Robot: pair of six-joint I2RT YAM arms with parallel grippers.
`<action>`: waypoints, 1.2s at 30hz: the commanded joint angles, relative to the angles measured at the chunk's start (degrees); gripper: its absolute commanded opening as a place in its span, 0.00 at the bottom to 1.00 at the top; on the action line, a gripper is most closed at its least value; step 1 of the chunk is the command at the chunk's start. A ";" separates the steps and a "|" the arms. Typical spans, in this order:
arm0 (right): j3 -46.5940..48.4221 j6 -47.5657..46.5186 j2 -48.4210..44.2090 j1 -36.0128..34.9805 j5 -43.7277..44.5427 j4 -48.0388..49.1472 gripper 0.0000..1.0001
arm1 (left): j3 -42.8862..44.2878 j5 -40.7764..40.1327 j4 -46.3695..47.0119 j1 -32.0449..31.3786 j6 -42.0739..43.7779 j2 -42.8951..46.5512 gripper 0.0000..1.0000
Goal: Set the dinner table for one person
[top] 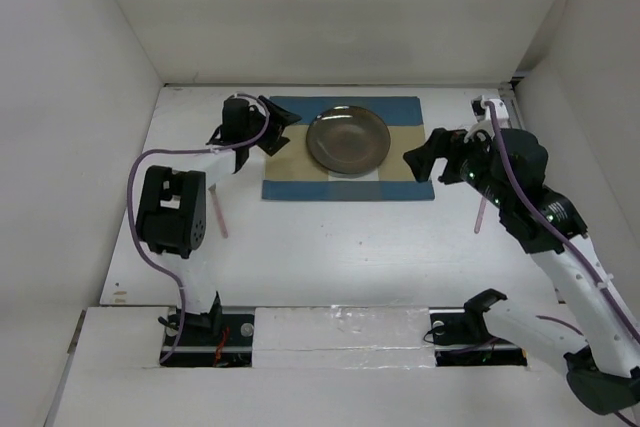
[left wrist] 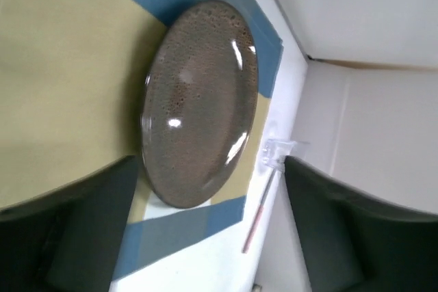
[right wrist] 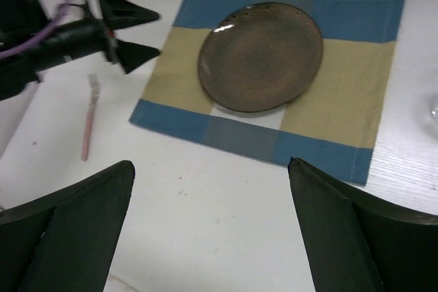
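Observation:
The dinner table (top: 350, 247) is a wide white tabletop. A blue-and-beige checked placemat (top: 348, 150) lies at its far middle, with a round brown plate (top: 347, 140) on it. My left gripper (top: 288, 130) is open and empty, over the placemat's left edge, facing the plate (left wrist: 198, 100). My right gripper (top: 420, 155) is open and empty at the placemat's right edge. A pink-handled utensil (top: 217, 213) lies on the table left of the placemat. A second pink-handled utensil (top: 481, 215) lies to the right of it.
White walls close in the table at the back and both sides. The left utensil shows in the right wrist view (right wrist: 87, 124), near my left gripper (right wrist: 130, 32). The right utensil shows in the left wrist view (left wrist: 260, 210), close to the right wall.

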State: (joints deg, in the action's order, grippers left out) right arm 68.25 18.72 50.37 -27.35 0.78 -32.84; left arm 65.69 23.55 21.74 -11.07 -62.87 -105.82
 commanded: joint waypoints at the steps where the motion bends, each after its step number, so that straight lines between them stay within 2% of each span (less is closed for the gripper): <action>1: 2.15 -0.88 4.37 3.26 2.04 3.30 1.00 | 4.70 -7.61 -11.78 0.00 7.05 8.25 0.89; 2: 2.85 -0.88 5.52 4.32 2.82 3.31 1.00 | 5.75 -9.56 -14.85 0.00 8.63 9.74 1.00; 6: 5.75 0.79 12.02 11.43 7.12 2.00 1.00 | 9.54 -19.14 -30.57 -2.19 15.57 18.70 1.00; 8: 7.85 1.58 16.50 17.40 7.93 0.77 1.00 | 8.85 -21.43 -33.76 -2.20 18.38 24.85 1.00; 11: 10.13 0.97 21.94 23.37 8.45 1.98 1.00 | 7.79 -22.32 -39.56 -2.20 22.25 31.28 1.00; 17: 18.75 1.49 32.76 30.60 12.93 -2.75 1.00 | 4.46 -20.74 -50.28 -0.62 34.37 35.14 1.00; 22: 24.90 2.02 44.26 35.44 12.14 -6.00 0.95 | -2.66 -23.81 -49.61 -0.09 40.80 41.30 1.00; 25: 24.92 2.02 48.14 37.54 12.14 -5.40 0.94 | -6.97 -24.96 -47.41 -0.09 40.81 43.84 1.00; 27: 24.30 2.02 49.47 38.08 9.09 -4.52 0.94 | -8.90 -24.34 -45.91 0.44 40.81 44.38 1.00; 31: 21.41 2.55 51.67 38.96 6.70 -1.88 0.90 | -9.44 -25.21 -45.91 0.44 41.43 43.86 1.00; 35: 20.78 2.55 55.88 38.96 6.08 -0.48 0.83 | -9.44 -24.69 -45.91 0.44 41.43 44.56 1.00; 36: 20.26 2.55 56.67 38.96 5.56 0.05 0.72 | -9.44 -24.69 -45.91 0.44 41.43 45.08 1.00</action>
State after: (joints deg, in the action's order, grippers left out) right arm 88.99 20.75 105.32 11.66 8.08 -36.23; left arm 56.47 -0.54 -25.63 -11.00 -22.72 -62.83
